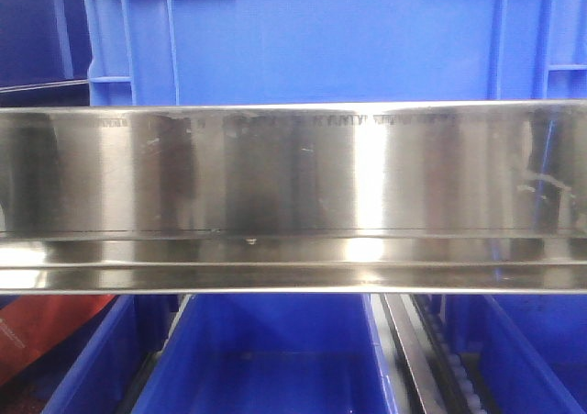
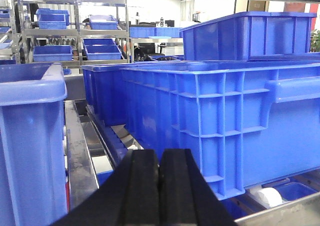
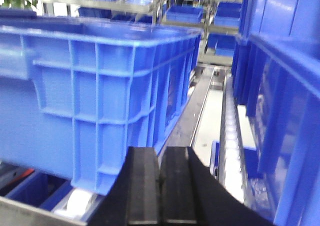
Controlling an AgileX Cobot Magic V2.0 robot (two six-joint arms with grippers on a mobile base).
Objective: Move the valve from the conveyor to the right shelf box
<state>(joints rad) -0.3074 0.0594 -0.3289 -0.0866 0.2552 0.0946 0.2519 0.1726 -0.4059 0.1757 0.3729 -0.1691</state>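
Front view: a polished steel shelf beam (image 1: pixel 293 194) is seen across the whole width, with a large blue crate (image 1: pixel 330 38) above it and open blue bins (image 1: pixel 275 359) below; no gripper is shown here.
Left wrist view: the left gripper (image 2: pixel 159 186) is seen at bottom centre, in front of a ribbed blue crate (image 2: pixel 220 121) standing on a roller track (image 2: pixel 117 141); distant racks with blue bins (image 2: pixel 52 50) are seen in this view and the right wrist view.
Right wrist view: the right gripper (image 3: pixel 161 191) is seen at bottom centre, beside a ribbed blue crate (image 3: pixel 95 95) on its left and a wall of blue boxes (image 3: pixel 285 105) on its right; a roller lane (image 3: pixel 231 136) is seen running away between them.
Left jaws: the two black pads are pressed together, nothing between them, nothing touched.
Right jaws: the pads are pressed together likewise, nothing held.
Valve: not seen in any view; its place cannot be told.
Conveyor: roller track is seen in all three views.
White object: a white rounded shape (image 2: pixel 267 196) is seen low under the crate in the left wrist view; what it is cannot be told.
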